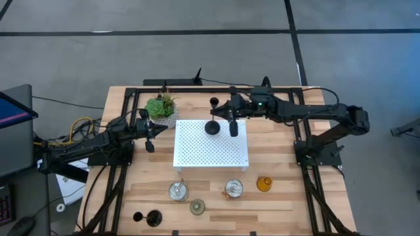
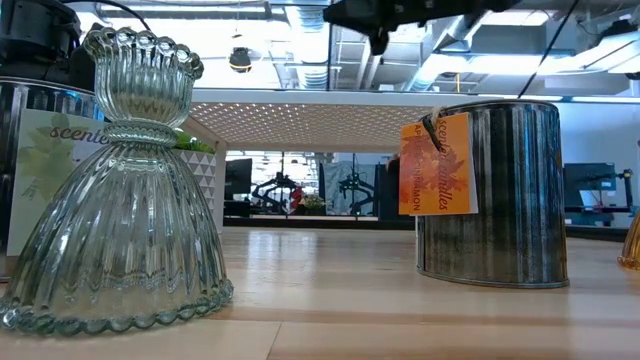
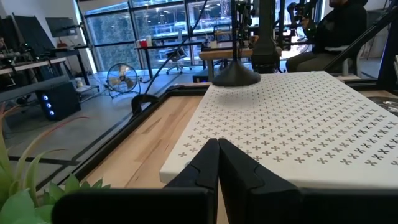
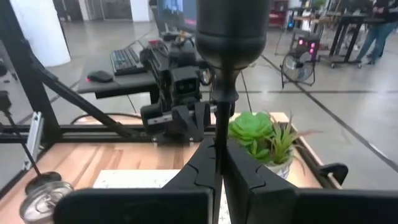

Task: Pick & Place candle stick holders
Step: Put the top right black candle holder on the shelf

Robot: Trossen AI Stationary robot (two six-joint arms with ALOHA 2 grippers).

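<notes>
My right gripper [image 1: 224,124] reaches over the far part of the white perforated platform [image 1: 210,154] and is shut on a black thin-stemmed candle stick holder [image 1: 213,128]. Its cup [image 4: 233,31] shows above my fingers. My left gripper [image 1: 149,143] is shut and empty beside the platform's left edge. A second black holder [image 1: 214,101] lies at the near left. Two silvery cups [image 1: 178,191] [image 1: 233,189], a pale green holder [image 1: 197,207] and an amber one [image 1: 264,184] stand on the table in front of the platform. My right gripper pinches the black holder's thin stem [image 4: 219,134] between its two fingers, below the cup. The fingers come about level from the table's right and lie across the stem. The holder is upright, and in the left wrist view its round base [image 3: 236,76] shows on the platform.
A green potted plant [image 1: 161,108] stands at the platform's far left corner, close to my left gripper. In the low view the pale green holder [image 2: 115,190] and a silvery cup [image 2: 495,190] stand close up. A black frame rail [image 1: 216,87] runs along the far edge.
</notes>
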